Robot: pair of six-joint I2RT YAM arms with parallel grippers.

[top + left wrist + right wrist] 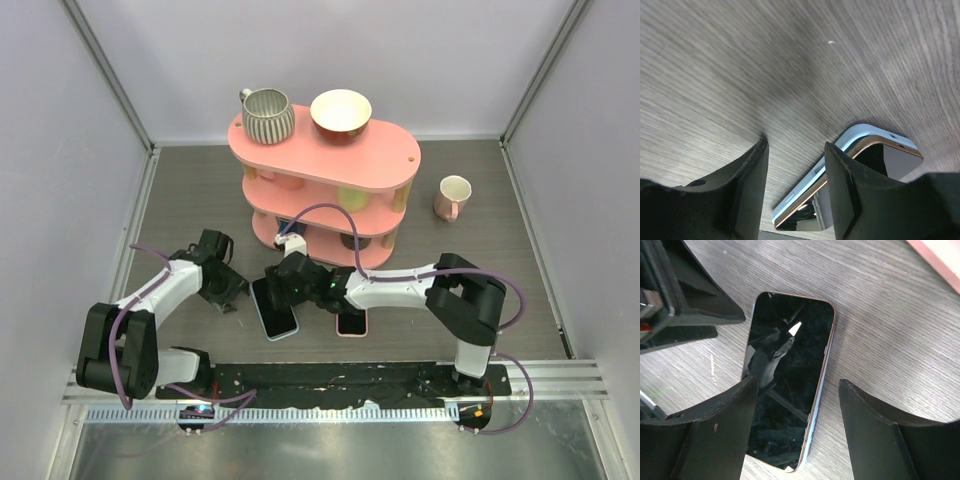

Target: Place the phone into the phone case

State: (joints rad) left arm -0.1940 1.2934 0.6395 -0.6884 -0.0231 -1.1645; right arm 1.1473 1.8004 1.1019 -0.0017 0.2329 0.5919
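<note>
Black fingers (725, 430) of the right gripper (797, 384) fill the bottom of the right wrist view, spread wide with nothing between them. Below the gap lies the phone (789, 390), screen up and dark, catching broken reflections. It has a thin gold rim, and a pale strip of the light blue phone case (811, 437) shows along its right side. Whether either finger touches the glass cannot be told.

From the left wrist view the gold rim stands above the blue lip of the case, with side cut-outs visible in the blue wall. Whether the phone is pressed fully home is not clear. The left gripper (795, 145) is low over the table (480, 260), its two fingers apart with bare wood grain between them. One finger is just beside the phone's long edge – contact or a small gap, the view does not settle it.

From above, the phone lies flat on the table in front of the pink shelf (330, 150), between the two grippers. The left arm bends in from the left with its wrist turned towards the phone. The right arm stretches far across from its base on the right, forearm low – its gripper is over the phone's far end. A pink-rimmed dark rectangle (351, 323) lies just right of the phone, under that forearm.
</note>
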